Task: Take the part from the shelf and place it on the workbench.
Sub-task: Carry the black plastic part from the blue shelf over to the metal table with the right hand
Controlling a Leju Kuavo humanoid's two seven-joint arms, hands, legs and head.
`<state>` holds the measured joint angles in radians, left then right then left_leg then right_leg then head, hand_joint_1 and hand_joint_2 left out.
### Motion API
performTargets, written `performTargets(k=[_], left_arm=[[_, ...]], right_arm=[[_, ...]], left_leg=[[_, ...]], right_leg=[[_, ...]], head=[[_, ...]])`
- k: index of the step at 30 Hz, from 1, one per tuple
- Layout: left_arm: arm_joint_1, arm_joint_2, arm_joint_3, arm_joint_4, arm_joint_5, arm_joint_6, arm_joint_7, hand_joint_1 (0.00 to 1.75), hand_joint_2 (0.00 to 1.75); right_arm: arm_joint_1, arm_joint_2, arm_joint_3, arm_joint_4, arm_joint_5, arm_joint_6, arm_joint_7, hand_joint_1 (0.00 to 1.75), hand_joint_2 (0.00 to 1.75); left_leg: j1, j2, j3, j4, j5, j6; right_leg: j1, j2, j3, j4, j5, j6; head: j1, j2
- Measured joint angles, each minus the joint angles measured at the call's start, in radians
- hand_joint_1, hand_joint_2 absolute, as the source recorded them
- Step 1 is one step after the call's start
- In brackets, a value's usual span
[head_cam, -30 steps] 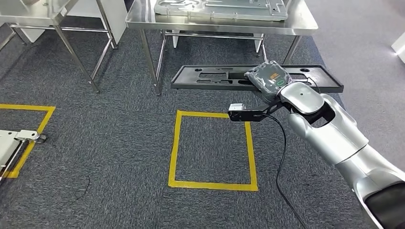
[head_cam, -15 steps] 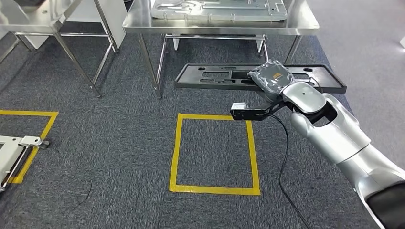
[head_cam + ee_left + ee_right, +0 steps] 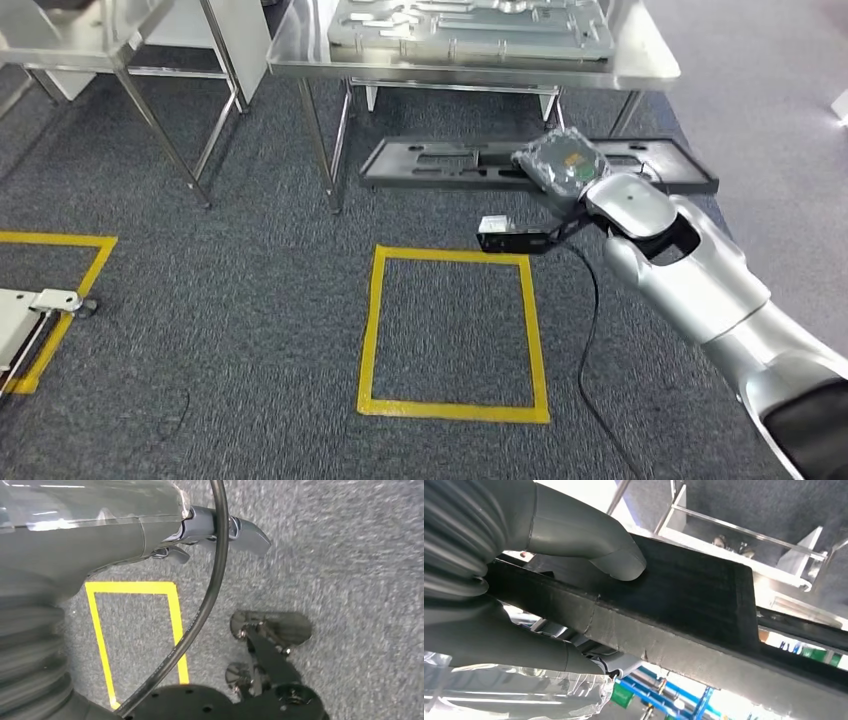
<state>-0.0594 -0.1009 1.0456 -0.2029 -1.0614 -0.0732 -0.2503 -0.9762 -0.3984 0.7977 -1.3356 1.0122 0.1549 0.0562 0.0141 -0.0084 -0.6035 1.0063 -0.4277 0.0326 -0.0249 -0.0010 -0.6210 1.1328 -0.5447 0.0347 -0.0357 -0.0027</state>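
The yellow tape square (image 3: 452, 335) lies on the grey carpet (image 3: 250, 290), low in the middle of the head view. The silver right arm (image 3: 700, 300) comes in from about 4 o'clock and reaches up toward 1 o'clock. A black cable (image 3: 588, 340) hangs from it down to the floor.

The right hand (image 3: 565, 168) is wrapped in a clear plastic cover. It grips the long black part (image 3: 450, 165), which sits flat in the air, above the carpet. In the right wrist view the thick grey thumb (image 3: 589, 540) presses on the underside of the part (image 3: 684, 595) and the fingers (image 3: 524, 647) lie over its top.

The left hand (image 3: 200, 530) hangs over the carpet with its fingers open, holding nothing.

Further away, at 12 o'clock, stands the steel workbench (image 3: 640, 70). A grey metal plate (image 3: 470, 25) lies on it. A second steel table (image 3: 90, 40) stands at 10 o'clock.
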Motion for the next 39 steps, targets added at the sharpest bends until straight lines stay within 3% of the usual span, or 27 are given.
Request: performTargets(k=[2, 3, 4, 6, 8, 10, 13, 15, 17, 18, 19, 20, 22, 23, 24, 27, 29, 32, 33, 34, 35, 37, 39], left_arm=[[0.0, 0.0, 0.0, 0.0, -0.004, 0.0, 0.0, 0.0, 1.75], [0.0, 0.0, 0.0, 0.0, -0.005, 0.0, 0.0, 0.0, 1.75], [0.0, 0.0, 0.0, 0.0, -0.006, -0.001, 0.0, 0.0, 1.75], [0.001, 0.001, 0.0, 0.0, -0.007, -0.002, 0.0, 0.0, 1.75], [0.0, 0.001, 0.0, 0.0, -0.007, -0.003, 0.0, 0.0, 1.75], [-0.001, 0.001, 0.0, 0.0, -0.007, -0.003, 0.0, 0.0, 1.75], [-0.002, 0.001, 0.0, 0.0, -0.008, -0.003, -0.001, 0.0, 1.75], [-0.002, 0.001, 0.0, 0.0, -0.008, -0.004, -0.001, 0.0, 1.75], [0.0, 0.002, 0.0, 0.0, -0.009, -0.004, -0.001, 0.0, 1.75], [0.002, 0.002, 0.0, 0.0, -0.009, -0.004, -0.001, 0.0, 1.75], [0.003, 0.002, 0.0, 0.0, -0.009, -0.004, -0.001, 0.0, 1.75], [0.004, 0.002, 0.0, 0.0, -0.009, -0.004, -0.001, 0.0, 1.75], [0.004, 0.003, 0.0, 0.0, -0.009, -0.004, -0.001, 0.0, 1.75], [0.003, 0.003, 0.0, 0.0, -0.009, -0.004, -0.001, 0.0, 1.75], [0.003, 0.004, 0.0, 0.0, -0.009, -0.004, -0.001, 0.0, 1.75], [0.004, 0.004, 0.0, 0.0, -0.009, -0.004, -0.001, 0.0, 1.75], [0.004, 0.004, 0.0, 0.0, -0.009, -0.004, -0.001, 0.0, 1.75], [0.002, 0.004, 0.0, 0.0, -0.009, -0.004, -0.001, 0.0, 1.75], [0.003, 0.004, 0.0, 0.0, -0.009, -0.004, -0.001, 0.0, 1.75], [0.004, 0.004, 0.0, 0.0, -0.009, -0.004, -0.001, 0.0, 1.75], [0.005, 0.004, 0.0, 0.0, -0.009, -0.004, -0.001, 0.0, 1.75], [0.005, 0.003, 0.0, 0.0, -0.009, -0.004, -0.001, 0.0, 1.75], [0.003, 0.003, 0.0, 0.0, -0.009, -0.005, -0.001, 0.0, 1.75]], right_arm=[[0.002, 0.0, 0.001, 0.005, -0.001, -0.002, 0.0, 1.75, 1.75], [0.005, 0.0, 0.002, 0.008, -0.002, -0.002, 0.0, 1.75, 1.75], [0.008, 0.0, 0.002, 0.011, -0.002, -0.002, 0.0, 1.75, 1.75], [0.009, 0.0, 0.003, 0.016, -0.003, -0.004, 0.0, 1.75, 1.75], [0.007, 0.0, 0.003, 0.02, -0.003, -0.01, 0.0, 1.75, 1.75], [0.009, -0.001, 0.003, 0.022, -0.003, -0.018, -0.001, 1.75, 1.75], [0.016, -0.002, 0.003, 0.022, -0.002, -0.026, 0.0, 1.75, 1.75], [0.019, -0.002, 0.003, 0.022, -0.001, -0.033, 0.0, 1.75, 1.75], [0.026, -0.002, 0.004, 0.023, 0.001, -0.037, 0.001, 1.75, 1.75], [0.033, -0.002, 0.005, 0.023, 0.001, -0.037, 0.0, 1.75, 1.75], [0.039, -0.002, 0.005, 0.023, 0.001, -0.037, 0.0, 1.75, 1.75], [0.045, -0.002, 0.006, 0.023, 0.001, -0.038, 0.0, 1.75, 1.75], [0.048, -0.002, 0.006, 0.023, 0.001, -0.038, 0.0, 1.75, 1.75], [0.047, -0.002, 0.006, 0.023, 0.001, -0.039, 0.0, 1.75, 1.75], [0.046, -0.003, 0.006, 0.023, 0.001, -0.039, 0.001, 1.75, 1.75], [0.047, -0.004, 0.006, 0.022, 0.001, -0.04, 0.001, 1.75, 1.75], [0.046, -0.005, 0.006, 0.021, 0.001, -0.04, 0.001, 1.75, 1.75], [0.044, -0.007, 0.006, 0.02, 0.001, -0.041, 0.001, 1.75, 1.75], [0.047, -0.007, 0.006, 0.02, 0.001, -0.042, 0.001, 1.75, 1.75], [0.05, -0.007, 0.006, 0.02, 0.001, -0.042, 0.001, 1.75, 1.75], [0.052, -0.007, 0.006, 0.021, 0.001, -0.042, 0.001, 1.75, 1.75], [0.053, -0.008, 0.006, 0.021, 0.001, -0.042, 0.001, 1.75, 1.75], [0.051, -0.009, 0.006, 0.021, 0.001, -0.043, 0.001, 1.75, 1.75]], left_leg=[[-0.002, 0.0, 0.006, 0.0, -0.007, 0.006], [-0.004, -0.001, 0.01, 0.001, -0.012, 0.008], [-0.004, -0.001, 0.015, 0.003, -0.017, 0.007], [-0.005, -0.003, 0.03, 0.007, -0.032, 0.003], [-0.009, -0.003, 0.039, 0.012, -0.047, -0.006], [-0.011, -0.003, 0.042, 0.012, -0.055, -0.017], [-0.011, 0.0, 0.044, 0.025, -0.072, -0.032], [-0.007, 0.002, 0.0, 0.115, -0.111, -0.043], [-0.005, 0.002, -0.08, 0.251, -0.154, -0.05], [-0.004, 0.003, -0.11, 0.292, -0.155, -0.051], [-0.004, 0.003, -0.123, 0.295, -0.137, -0.051], [-0.004, 0.003, -0.116, 0.259, -0.099, -0.049], [-0.007, 0.002, -0.066, 0.123, -0.015, -0.037], [-0.01, 0.003, -0.042, 0.066, 0.007, -0.03], [-0.014, 0.003, -0.027, 0.031, 0.014, -0.023], [-0.017, 0.003, -0.01, 0.003, 0.003, -0.004], [-0.013, 0.003, 0.006, -0.007, 0.001, 0.008], [-0.012, 0.001, 0.022, -0.01, -0.009, 0.017], [-0.013, 0.001, 0.027, -0.01, -0.015, 0.017], [-0.013, 0.0, 0.035, -0.009, -0.021, 0.016], [-0.012, 0.0, 0.044, -0.009, -0.029, 0.014], [-0.013, -0.001, 0.067, -0.007, -0.046, 0.007], [-0.014, -0.001, 0.077, -0.006, -0.06, -0.004]], right_leg=[[0.001, 0.0, -0.082, 0.125, -0.037, 0.001], [0.002, 0.0, -0.109, 0.154, -0.031, 0.001], [0.002, 0.0, -0.118, 0.146, -0.006, 0.0], [0.002, 0.0, -0.083, 0.032, 0.083, -0.005], [0.007, 0.0, -0.036, -0.076, 0.128, -0.012], [0.013, 0.002, -0.021, -0.105, 0.121, -0.018], [0.005, 0.003, -0.006, -0.116, 0.113, -0.034], [0.002, 0.002, 0.009, -0.122, 0.106, -0.045], [0.004, 0.001, 0.021, -0.122, 0.095, -0.05], [0.004, 0.001, 0.028, -0.122, 0.089, -0.05], [0.005, 0.002, 0.036, -0.122, 0.082, -0.049], [0.005, 0.003, 0.046, -0.122, 0.075, -0.048], [0.005, 0.003, 0.066, -0.122, 0.061, -0.042], [0.006, 0.004, 0.071, -0.122, 0.055, -0.037], [0.006, 0.004, 0.074, -0.125, 0.051, -0.031], [0.005, 0.005, 0.078, -0.118, 0.053, -0.011], [0.003, 0.004, 0.061, -0.075, 0.034, -0.003], [0.002, 0.003, -0.046, 0.096, -0.038, 0.004], [0.002, 0.003, -0.08, 0.138, -0.046, 0.006], [0.001, 0.003, -0.1, 0.147, -0.034, 0.007], [0.001, 0.003, -0.1, 0.119, -0.001, 0.007], [0.002, 0.002, -0.057, -0.012, 0.09, 0.004], [0.007, 0.0, -0.025, -0.105, 0.125, -0.005]], head=[[0.0, 0.0], [0.0, 0.0], [0.0, 0.0], [0.0, 0.0], [0.0, 0.0], [0.0, 0.0], [0.0, 0.0], [0.0, 0.0], [0.0, 0.0], [0.0, 0.0], [0.0, 0.0], [0.0, 0.0], [0.0, 0.0], [0.0, 0.0], [0.0, 0.0], [0.0, 0.0], [0.0, 0.0], [0.0, 0.0], [0.0, 0.0], [0.0, 0.0], [0.0, 0.0], [0.0, 0.0], [0.001, 0.0]])
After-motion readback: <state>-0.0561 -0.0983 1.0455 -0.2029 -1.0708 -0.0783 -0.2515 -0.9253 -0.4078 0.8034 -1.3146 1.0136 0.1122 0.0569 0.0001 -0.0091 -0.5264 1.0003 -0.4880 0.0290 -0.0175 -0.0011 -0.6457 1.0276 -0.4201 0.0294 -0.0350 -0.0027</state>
